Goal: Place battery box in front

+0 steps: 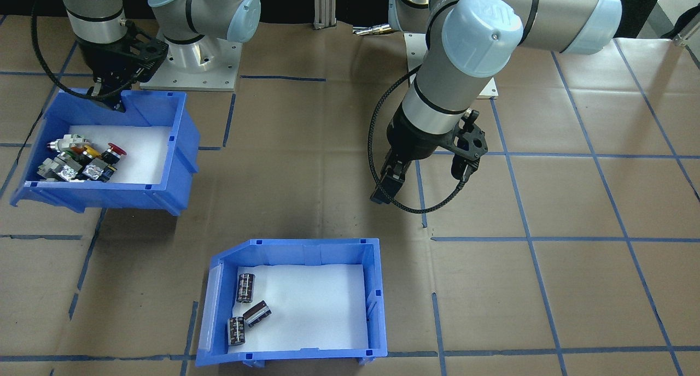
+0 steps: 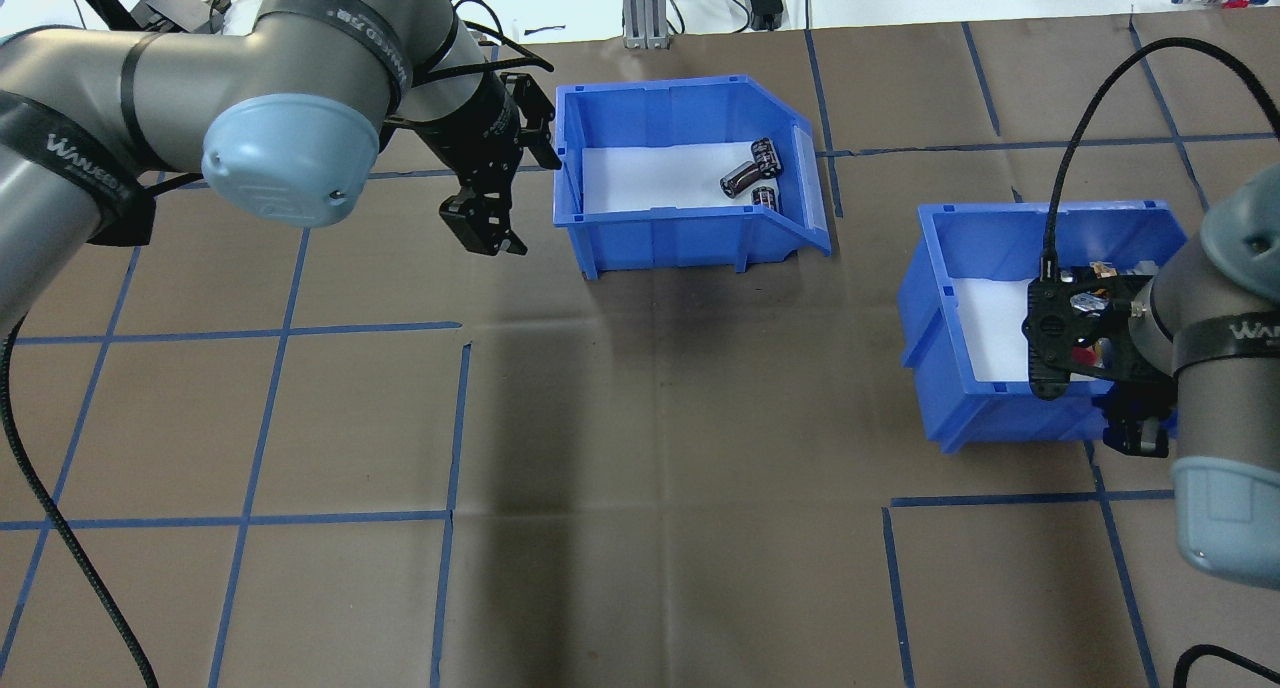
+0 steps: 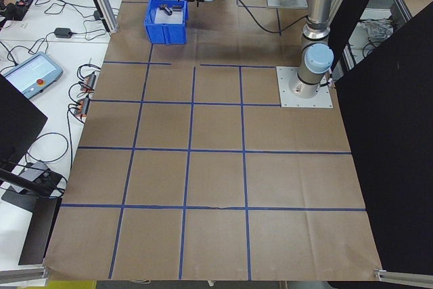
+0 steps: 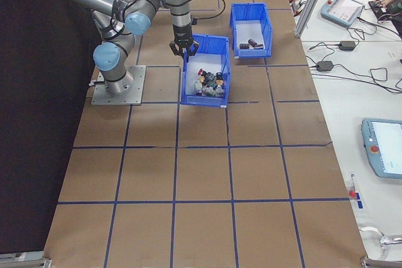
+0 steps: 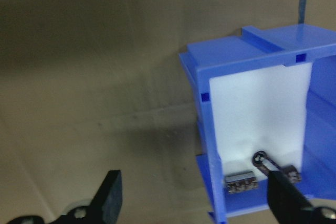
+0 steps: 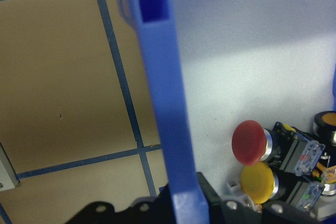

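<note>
The battery box (image 1: 295, 253) is a blue bin with a white liner and three dark cylindrical cells (image 1: 245, 287), standing at the table's operator side (image 2: 650, 233). My left gripper (image 2: 485, 228) hangs open just beside its closed end wall, apart from it. In the left wrist view its fingers (image 5: 113, 198) are spread wide with nothing between them, and the box (image 5: 202, 108) lies ahead to the right. My right gripper (image 1: 106, 100) is shut on the rear wall of the other blue bin (image 1: 158, 111), which holds colourful push-button switches (image 6: 251, 141).
The switch bin (image 2: 935, 298) sits nearer the robot on its right side, diagonally apart from the battery box. Brown paper with blue tape lines (image 2: 270, 328) covers the table. Both arm bases (image 1: 191, 64) stand at the robot's edge. A side bench carries cables and pendants (image 4: 342, 7).
</note>
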`<state>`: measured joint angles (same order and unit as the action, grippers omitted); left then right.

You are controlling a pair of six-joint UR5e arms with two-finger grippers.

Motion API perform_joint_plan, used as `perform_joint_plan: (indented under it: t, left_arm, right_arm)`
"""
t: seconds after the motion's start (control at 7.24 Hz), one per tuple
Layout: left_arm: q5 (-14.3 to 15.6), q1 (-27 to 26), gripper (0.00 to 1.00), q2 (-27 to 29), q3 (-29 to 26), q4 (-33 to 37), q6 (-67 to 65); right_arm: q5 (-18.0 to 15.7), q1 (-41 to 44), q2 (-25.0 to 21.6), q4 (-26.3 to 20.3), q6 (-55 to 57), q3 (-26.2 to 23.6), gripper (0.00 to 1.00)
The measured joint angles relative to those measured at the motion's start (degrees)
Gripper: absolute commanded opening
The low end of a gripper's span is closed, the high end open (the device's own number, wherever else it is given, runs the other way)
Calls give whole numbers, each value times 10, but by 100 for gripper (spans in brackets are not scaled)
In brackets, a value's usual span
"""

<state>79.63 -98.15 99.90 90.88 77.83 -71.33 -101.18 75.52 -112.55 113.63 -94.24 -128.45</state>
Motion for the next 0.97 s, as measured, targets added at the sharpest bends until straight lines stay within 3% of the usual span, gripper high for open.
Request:
perform_joint_plan:
  t: [0.14, 0.41, 0.55, 0.83, 0.97]
  left_arm:
    - [24, 5, 100, -18, 0, 42, 113]
    - [129, 14, 100, -42, 1, 63, 364]
    - [161, 16, 100, -49, 3, 66, 486]
    - [175, 16, 100, -84, 14, 72, 621]
    - [150, 17, 100, -108, 29, 74, 659]
  right_arm:
    - [10, 17, -9, -12, 18, -4, 0]
    - [16, 84, -12, -22, 78, -7, 0]
    - [16, 118, -11, -23, 108, -12, 0]
    - [15, 192, -9, -17, 173, -23, 0]
    - [13, 227, -2, -10, 207, -23, 0]
